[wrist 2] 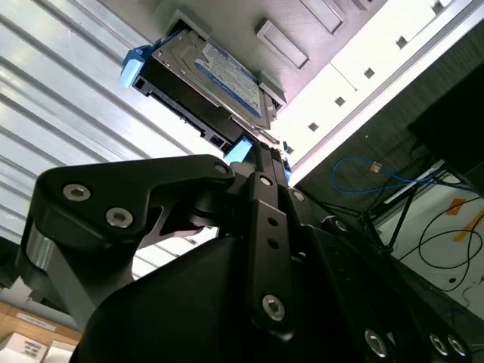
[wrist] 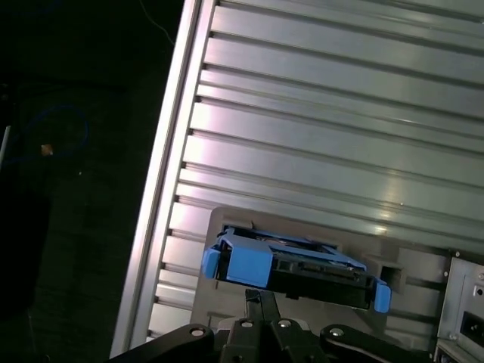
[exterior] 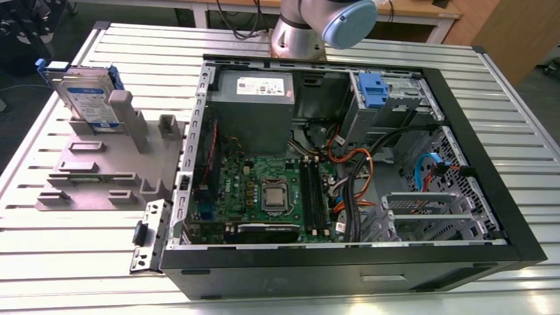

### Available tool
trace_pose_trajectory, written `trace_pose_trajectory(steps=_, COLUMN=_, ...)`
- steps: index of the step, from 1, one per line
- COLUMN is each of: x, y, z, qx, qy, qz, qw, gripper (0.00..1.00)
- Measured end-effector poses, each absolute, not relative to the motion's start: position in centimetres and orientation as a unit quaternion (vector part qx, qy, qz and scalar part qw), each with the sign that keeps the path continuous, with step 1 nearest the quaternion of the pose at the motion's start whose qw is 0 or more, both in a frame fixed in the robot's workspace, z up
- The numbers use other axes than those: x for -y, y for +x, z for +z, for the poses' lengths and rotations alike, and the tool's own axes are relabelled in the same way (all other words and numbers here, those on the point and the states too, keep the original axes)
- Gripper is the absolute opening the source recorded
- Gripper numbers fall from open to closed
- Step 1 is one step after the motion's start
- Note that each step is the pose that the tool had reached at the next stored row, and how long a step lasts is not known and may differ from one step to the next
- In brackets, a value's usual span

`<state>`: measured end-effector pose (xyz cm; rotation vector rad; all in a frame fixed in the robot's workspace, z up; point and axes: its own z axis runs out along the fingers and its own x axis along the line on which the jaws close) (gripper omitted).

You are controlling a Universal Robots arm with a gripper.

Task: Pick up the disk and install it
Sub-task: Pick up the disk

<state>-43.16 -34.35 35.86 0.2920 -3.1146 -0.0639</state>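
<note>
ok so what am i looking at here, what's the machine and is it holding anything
It is a robot arm with a hand for grasping. The exterior view comes from a camera off the arm: it shows a ribbed metal table carrying an open computer case and, on the exterior view's left, a grey holder. The disk, silver with blue rails, stands on edge in that holder. Both wrist views come from cameras riding on the arm, so the black hand sits in their foreground, aimed at the disk. Nothing grips the disk, so it is not held.
</note>
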Motion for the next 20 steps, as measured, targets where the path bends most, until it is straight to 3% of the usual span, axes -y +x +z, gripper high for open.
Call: trace_pose_trajectory(steps=20, x=34.51, y=-43.16, z=35.86, qx=0.988, qy=0.151, qz=-0.020, qw=0.007, gripper=0.11)
